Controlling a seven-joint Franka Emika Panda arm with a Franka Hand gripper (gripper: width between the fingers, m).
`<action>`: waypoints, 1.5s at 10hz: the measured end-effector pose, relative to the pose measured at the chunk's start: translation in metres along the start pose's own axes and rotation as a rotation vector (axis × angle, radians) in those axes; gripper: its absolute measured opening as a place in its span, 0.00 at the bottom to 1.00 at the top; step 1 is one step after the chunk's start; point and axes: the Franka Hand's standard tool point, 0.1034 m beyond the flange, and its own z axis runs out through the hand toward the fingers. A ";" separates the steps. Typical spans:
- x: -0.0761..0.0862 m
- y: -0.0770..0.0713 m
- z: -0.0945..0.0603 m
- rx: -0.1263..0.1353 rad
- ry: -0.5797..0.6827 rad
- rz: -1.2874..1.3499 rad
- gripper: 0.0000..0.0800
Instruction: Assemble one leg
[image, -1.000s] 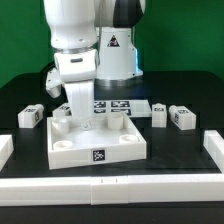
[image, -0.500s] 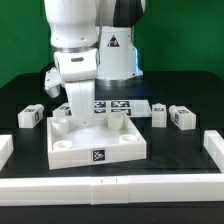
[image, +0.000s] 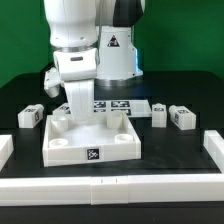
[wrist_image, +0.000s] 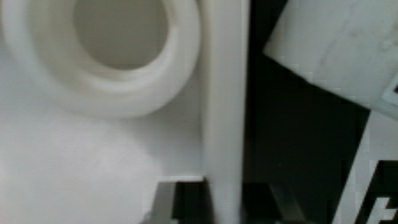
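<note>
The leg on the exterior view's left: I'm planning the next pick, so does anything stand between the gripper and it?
The gripper straddles a wall of the panel, so that wall is in its way. Beyond it, the leg lies apart on the table; another leg is visible between.

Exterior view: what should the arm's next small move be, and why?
Probably slide the tray toward the front border strip to square it up: the fingers seem to straddle its wall, it sits askew and apart from the strip, and a leg lies loose beside it.
</note>
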 end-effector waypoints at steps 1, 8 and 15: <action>0.000 0.000 0.000 -0.002 0.000 0.000 0.08; 0.060 0.035 -0.001 -0.028 0.015 0.121 0.08; 0.130 0.094 -0.005 -0.095 0.038 0.109 0.08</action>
